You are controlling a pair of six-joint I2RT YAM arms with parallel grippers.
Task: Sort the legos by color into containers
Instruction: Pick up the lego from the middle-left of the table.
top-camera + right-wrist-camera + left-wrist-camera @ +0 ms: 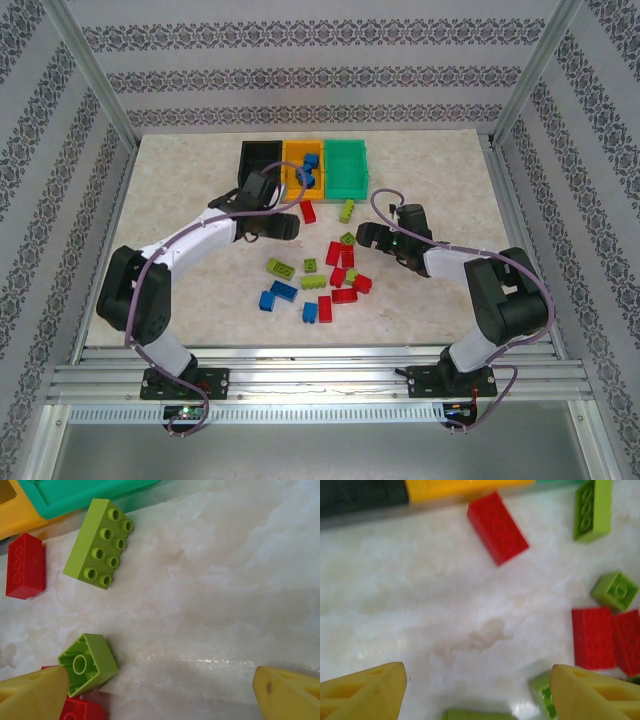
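1. Three containers are sitting in a row at the far side of the worktop [170, 190], side by side: one black bin [260, 158], one orange-yellow bin [294, 154] and one teal bin [347, 166].
2. At least two blue legos [311, 160] are lying inside the orange-yellow bin. They are too small in the top view for a firmer count.
3. Three more blue legos [283, 291] are lying loose on the worktop, at the near left of the scattered group.
4. Six lime legos [311, 264] are lying loose. One long one is resting just in front of the teal bin, and the others are mixed through the group.
5. About seven red legos [343, 295] are lying loose. One is sitting apart just in front of the orange-yellow bin, and the rest are clustering toward the right.
6. The left gripper [477, 669] is hovering over a bare patch of worktop with its jaws released and spread wide, gripping nothing. The lone red brick [497, 527] is lying ahead of it.
7. The right gripper [160, 672] is also hanging with its jaws released and wide apart, holding nothing. A small lime brick [87, 662] is lying just beside its left finger, though I cannot tell whether they are touching.
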